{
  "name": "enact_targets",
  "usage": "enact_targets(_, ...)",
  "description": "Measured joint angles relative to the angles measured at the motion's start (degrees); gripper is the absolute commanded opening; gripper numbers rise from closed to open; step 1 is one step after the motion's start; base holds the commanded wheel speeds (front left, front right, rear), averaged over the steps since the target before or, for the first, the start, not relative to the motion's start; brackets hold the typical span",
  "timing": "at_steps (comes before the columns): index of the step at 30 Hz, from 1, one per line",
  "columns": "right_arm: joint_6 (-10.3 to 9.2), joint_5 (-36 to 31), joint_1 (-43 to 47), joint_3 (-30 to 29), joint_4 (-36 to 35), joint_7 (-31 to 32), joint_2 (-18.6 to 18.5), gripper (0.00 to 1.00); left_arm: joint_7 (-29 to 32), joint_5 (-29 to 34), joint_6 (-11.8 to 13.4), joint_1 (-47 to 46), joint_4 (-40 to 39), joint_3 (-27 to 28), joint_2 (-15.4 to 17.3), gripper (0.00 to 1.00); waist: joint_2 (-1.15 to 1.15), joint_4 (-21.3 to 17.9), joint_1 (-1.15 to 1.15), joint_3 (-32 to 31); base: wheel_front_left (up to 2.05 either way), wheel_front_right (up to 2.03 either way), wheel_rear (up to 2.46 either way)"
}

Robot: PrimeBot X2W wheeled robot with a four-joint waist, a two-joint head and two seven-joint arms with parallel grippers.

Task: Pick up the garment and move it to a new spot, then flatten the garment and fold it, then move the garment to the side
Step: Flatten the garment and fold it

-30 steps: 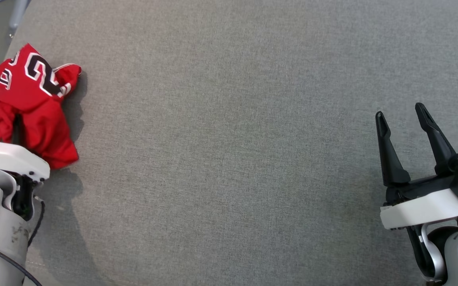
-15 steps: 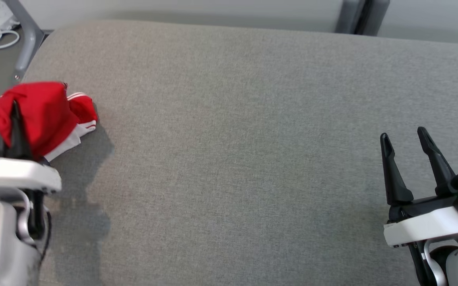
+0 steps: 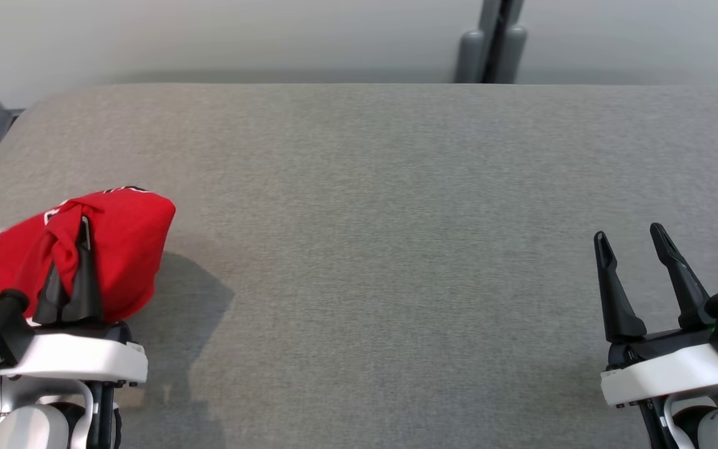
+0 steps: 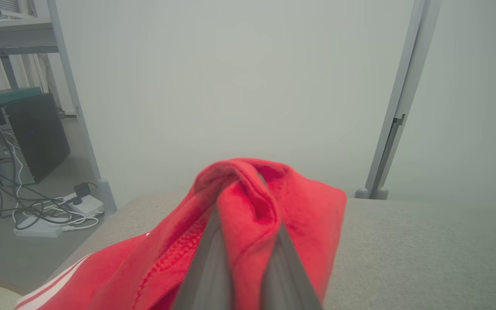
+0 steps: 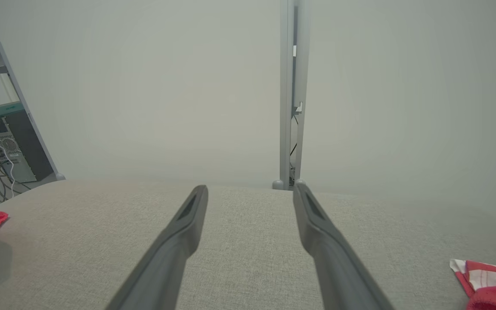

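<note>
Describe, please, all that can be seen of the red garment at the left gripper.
The red garment is bunched, not flat, of soft, fleecy-looking cloth, with white stripes along one edge. The left gripper has its jaws shut on a fold that wraps over them. The garment hangs above the left end of the grey table, where its shadow falls; whether its trailing end touches the table cannot be told.
</note>
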Motion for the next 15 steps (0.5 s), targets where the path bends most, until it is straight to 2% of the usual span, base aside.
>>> enact_targets(7, 0.0, 0.9, 0.0, 0.5, -0.2, -0.5, 0.0, 1.0, 2.6, 1.8, 1.0, 1.7, -9.0, -2.8, 0.0, 0.0, 0.0, -4.8, 0.0, -0.2, 0.0, 0.0, 0.0)
enact_targets(15, 0.0, 2.5, -0.6, 1.3, 1.0, -1.8, 0.0, 1.0, 4.1, 2.6, -2.2, -5.0, -9.1, -9.1, -1.8, 0.0, 0.0, -12.3, 0.0, 1.4, 0.0, 0.0, 0.0)
